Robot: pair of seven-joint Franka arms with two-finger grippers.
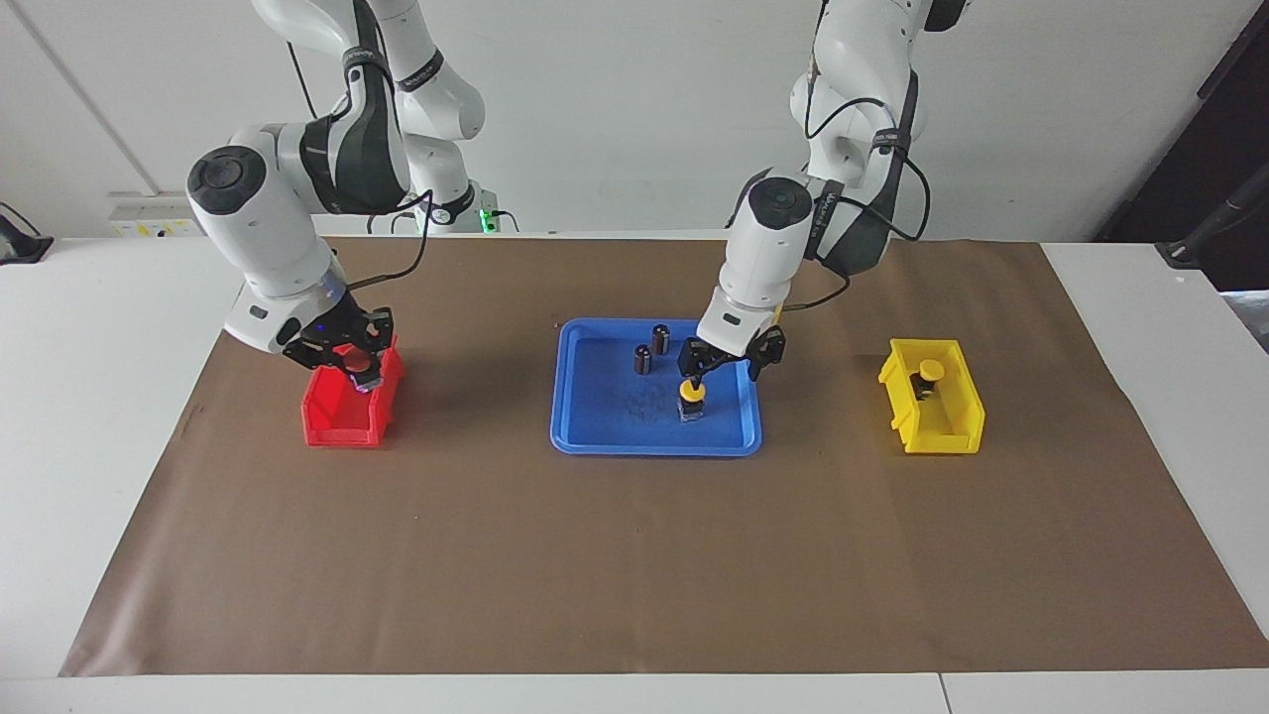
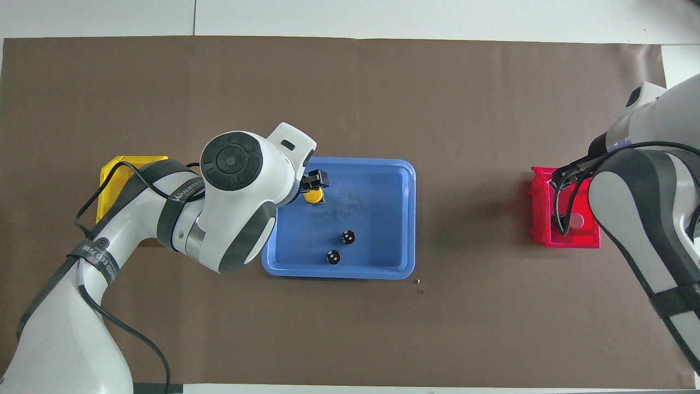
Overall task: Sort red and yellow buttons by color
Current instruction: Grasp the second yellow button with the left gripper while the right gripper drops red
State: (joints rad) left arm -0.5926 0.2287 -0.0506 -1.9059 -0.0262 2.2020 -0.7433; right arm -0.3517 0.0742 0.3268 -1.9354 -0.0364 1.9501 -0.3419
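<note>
Fingers of my right gripper [image 1: 355, 369] clenched on a red button [image 1: 359, 378], held over the red bin [image 1: 337, 421] at the right arm's end of the table [image 1: 109, 327]. A second red button [image 2: 574, 221] lies inside that bin, partly covered by a cable in the overhead view. Fingers of my left gripper [image 1: 722, 368] spread wide, released, holding nothing, low over the blue tray [image 1: 595, 436] at the middle of the brown mat [image 1: 634, 555]. One finger stands just above the yellow button [image 1: 691, 400] that sits upright in the tray; cannot tell whether it touches. Two dark cylinders [image 1: 651, 349] with silvery tops stand in the same tray, nearer to the robots than that button and clear of my left fingers. The yellow bin [image 1: 942, 426] at the left arm's end holds another yellow button [image 1: 930, 376].

Count: red buttons 2, yellow buttons 2, cylinders 2, bins 2, tray 1.
</note>
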